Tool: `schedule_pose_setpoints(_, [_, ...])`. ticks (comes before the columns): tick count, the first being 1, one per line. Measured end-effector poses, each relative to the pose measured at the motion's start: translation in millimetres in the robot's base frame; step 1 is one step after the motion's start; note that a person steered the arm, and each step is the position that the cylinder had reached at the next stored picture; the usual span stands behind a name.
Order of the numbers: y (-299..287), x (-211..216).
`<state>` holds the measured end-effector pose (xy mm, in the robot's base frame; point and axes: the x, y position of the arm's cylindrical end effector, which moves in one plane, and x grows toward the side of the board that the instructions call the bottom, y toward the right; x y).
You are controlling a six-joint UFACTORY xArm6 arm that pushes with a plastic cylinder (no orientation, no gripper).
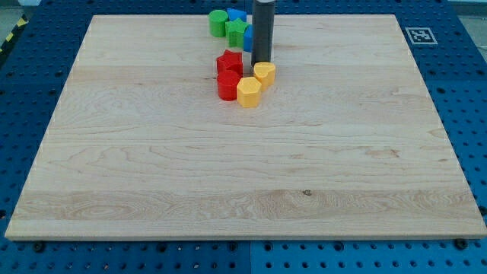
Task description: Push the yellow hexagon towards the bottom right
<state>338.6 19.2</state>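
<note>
The yellow hexagon (249,91) lies on the wooden board (243,175), near the view's top centre. A second yellow block (265,73), a heart, touches it on its upper right. My tip (262,63) is at the upper edge of that second yellow block, above and slightly right of the hexagon. The rod rises straight out of the view's top. A red block (228,86) touches the hexagon's left side, with another red block (229,62) just above it.
Two green blocks (218,23) (237,32) and two blue blocks (237,14) (248,39) cluster at the board's top edge, left of the rod and partly behind it. A fiducial tag (418,35) sits at the board's top right corner. Blue perforated table surrounds the board.
</note>
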Motion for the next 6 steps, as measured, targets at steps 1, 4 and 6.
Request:
schedule_pose_setpoints(1, [-28.7,32.9])
schedule_pose_setpoints(4, [-56.0,51.1])
schedule_pose_setpoints(6, [-22.3,69.5])
